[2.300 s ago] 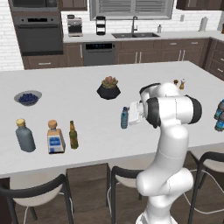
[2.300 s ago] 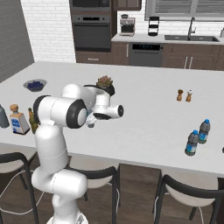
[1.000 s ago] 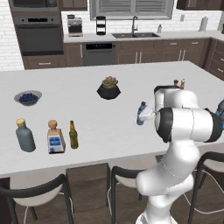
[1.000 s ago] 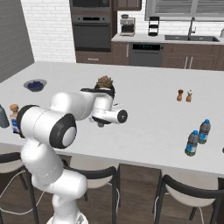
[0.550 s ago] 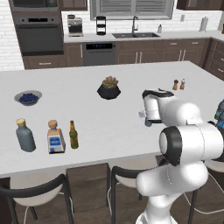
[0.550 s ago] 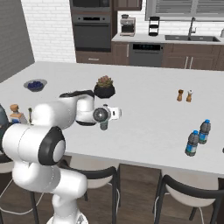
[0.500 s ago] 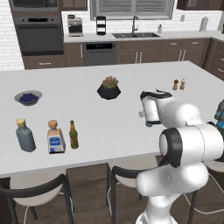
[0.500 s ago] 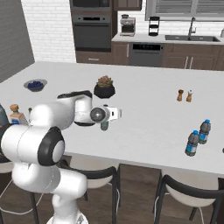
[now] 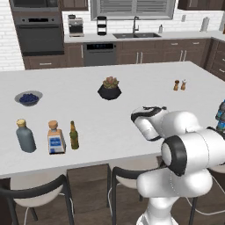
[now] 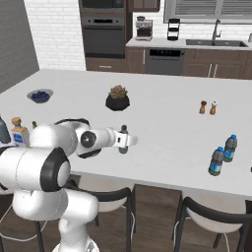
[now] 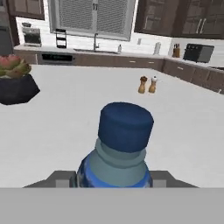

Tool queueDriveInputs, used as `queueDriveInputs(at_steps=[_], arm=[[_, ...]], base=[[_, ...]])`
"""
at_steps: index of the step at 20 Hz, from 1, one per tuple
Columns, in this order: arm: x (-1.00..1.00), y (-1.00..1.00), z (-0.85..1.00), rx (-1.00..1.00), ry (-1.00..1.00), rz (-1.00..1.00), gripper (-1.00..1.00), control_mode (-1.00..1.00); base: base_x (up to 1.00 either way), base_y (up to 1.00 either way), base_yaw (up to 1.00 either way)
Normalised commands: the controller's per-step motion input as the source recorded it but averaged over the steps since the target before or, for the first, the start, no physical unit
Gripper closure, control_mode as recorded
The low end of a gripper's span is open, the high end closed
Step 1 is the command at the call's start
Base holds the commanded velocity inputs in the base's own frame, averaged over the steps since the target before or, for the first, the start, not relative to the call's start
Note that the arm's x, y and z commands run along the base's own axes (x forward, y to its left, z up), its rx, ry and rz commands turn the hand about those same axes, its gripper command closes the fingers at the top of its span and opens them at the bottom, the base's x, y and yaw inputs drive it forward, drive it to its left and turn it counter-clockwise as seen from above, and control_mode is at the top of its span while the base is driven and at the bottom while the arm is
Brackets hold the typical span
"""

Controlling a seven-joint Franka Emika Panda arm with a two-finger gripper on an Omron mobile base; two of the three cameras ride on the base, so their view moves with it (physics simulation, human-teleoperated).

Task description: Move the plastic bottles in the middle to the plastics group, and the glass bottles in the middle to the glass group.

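The jaws (image 10: 123, 140) clamp a plastic bottle (image 11: 119, 148) upright above the surface (image 10: 167, 133), presumably bound for the plastics group (image 10: 222, 153) at three o'clock.

My arm is folded low over the counter, forearm reaching level straight ahead, and my gripper (image 10: 124, 141) has its 2 fingers clamped around a water bottle (image 11: 119, 151).
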Motion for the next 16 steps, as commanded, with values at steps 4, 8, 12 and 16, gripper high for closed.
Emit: queueDriveInputs(at_steps=[4,8,12,16], arm=[[-0.04,-0.25,0.06,0.0,0.0,-0.89,1.0,-1.0],[-0.04,-0.34,0.1,0.0,0.01,-0.83,1.0,-1.0],[-0.16,-0.51,0.33,0.0,0.01,-0.62,1.0,-1.0],[-0.19,-0.53,0.34,0.0,-0.07,-0.43,1.0,-1.0]], base=[[0.0,0.0,0.0],[0.0,0.0,0.0],[0.0,0.0,0.0],[0.0,0.0,0.0]])
